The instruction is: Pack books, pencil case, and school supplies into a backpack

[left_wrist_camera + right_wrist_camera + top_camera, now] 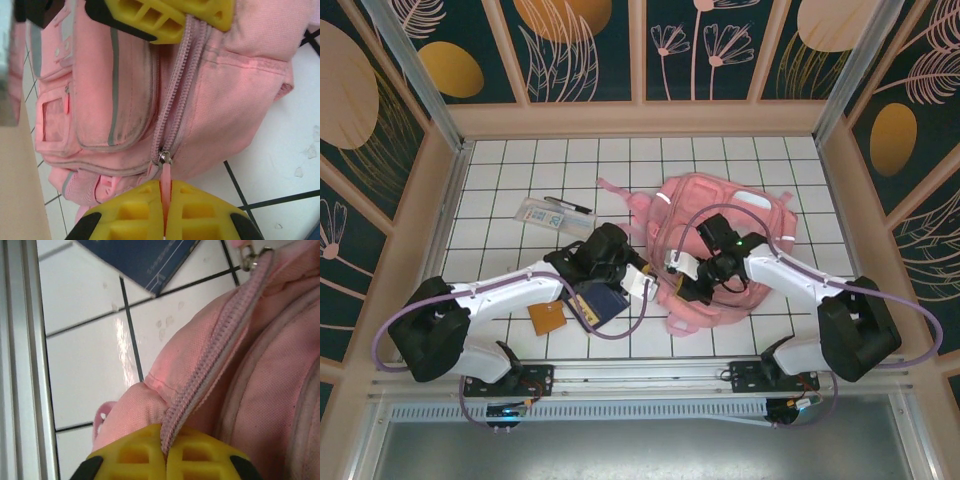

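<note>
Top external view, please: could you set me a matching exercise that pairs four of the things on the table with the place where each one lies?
Things:
1. backpack
2. navy-blue book
3. orange-brown notebook
4. pencil case

Places:
A. far side on the left, next to a dark pen
B. right of centre, by far the biggest item
C. partly hidden under the wrist of the left arm
D. near side, just left of the book

Pairs: 1-B, 2-C, 3-D, 4-A.
</note>
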{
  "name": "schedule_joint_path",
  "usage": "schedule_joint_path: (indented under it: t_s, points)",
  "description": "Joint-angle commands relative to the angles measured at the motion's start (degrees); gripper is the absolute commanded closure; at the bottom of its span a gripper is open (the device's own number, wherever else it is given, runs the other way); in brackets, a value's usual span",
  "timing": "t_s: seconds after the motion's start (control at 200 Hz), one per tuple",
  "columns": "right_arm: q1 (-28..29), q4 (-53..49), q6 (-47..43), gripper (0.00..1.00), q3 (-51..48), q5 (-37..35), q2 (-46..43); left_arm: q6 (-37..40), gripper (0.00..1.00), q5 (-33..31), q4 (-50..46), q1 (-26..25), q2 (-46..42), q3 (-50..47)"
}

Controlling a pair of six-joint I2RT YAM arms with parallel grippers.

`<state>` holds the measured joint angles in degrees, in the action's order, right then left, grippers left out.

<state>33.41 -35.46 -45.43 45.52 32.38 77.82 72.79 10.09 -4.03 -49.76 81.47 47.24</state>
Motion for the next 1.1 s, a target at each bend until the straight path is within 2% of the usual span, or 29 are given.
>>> schedule_joint_path:
  t_s: [0.0,0.2,0.32,0.405,0.535,0.581,0.621,0.661,0.721,0.761,0.806,0.871,0.946,1.026,1.096]
  points:
    - [1.13,-12.70,-9.02,1.00,0.36,-12.45,-1.30,3.79,1.00,-0.11,0.88,-0.02,-0.49,1.09]
    - [-0.97,-20.35,-22.60,1.00,-3.70,-18.32,-13.26,9.90,1.00,-4.48,2.16,-0.11,1.86,-4.95]
    - [-1.15,-22.46,-32.25,1.00,-11.81,-19.38,-24.01,15.44,1.00,-13.39,8.18,-1.87,6.01,-9.41]
    - [-1.72,-24.59,-37.90,1.00,-15.36,-21.23,-29.99,14.77,1.00,-13.67,12.53,-3.23,7.40,-9.94]
    - [0.01,-25.55,-38.96,1.00,-15.29,-23.09,-30.52,12.84,1.00,-16.71,16.29,-5.12,10.52,-6.83]
    - [0.05,-24.96,-37.76,0.98,-13.98,-20.25,-30.07,12.31,1.00,-16.66,17.00,-5.35,11.06,-5.70]
    - [0.04,-24.47,-36.10,0.88,-12.59,-17.28,-29.45,11.92,1.00,-15.57,17.35,-5.42,11.01,-4.83]
    - [0.00,-23.15,-32.10,0.72,-10.08,-12.48,-28.36,11.52,1.00,-14.49,17.84,-5.44,10.82,-4.48]
    - [-0.18,-21.39,-26.99,0.59,-6.38,-5.71,-27.59,10.24,1.00,-13.97,19.20,-5.66,10.64,-4.08]
    - [-0.35,-18.94,-22.18,0.42,-4.05,-1.10,-27.31,8.44,1.00,-13.04,19.52,-5.79,10.26,-3.68]
    - [-0.45,-15.56,-17.86,0.34,-2.94,1.90,-27.29,6.35,1.00,-11.32,19.59,-5.78,9.63,-3.11]
    - [-0.15,-8.36,-11.73,0.32,-4.08,4.88,-27.53,3.03,1.00,-8.66,19.79,-5.96,8.52,-2.39]
    - [0.14,1.62,-3.55,0.38,-7.59,6.20,-27.79,0.77,1.00,-7.18,20.57,-6.54,7.72,-2.02]
    - [0.69,8.47,1.10,0.39,-10.50,3.44,-27.23,-0.37,1.00,-6.41,21.21,-7.34,6.57,-1.87]
    - [0.65,8.90,1.05,0.38,-11.32,0.45,-25.91,-1.21,1.00,-6.05,22.28,-7.49,5.55,-2.38]
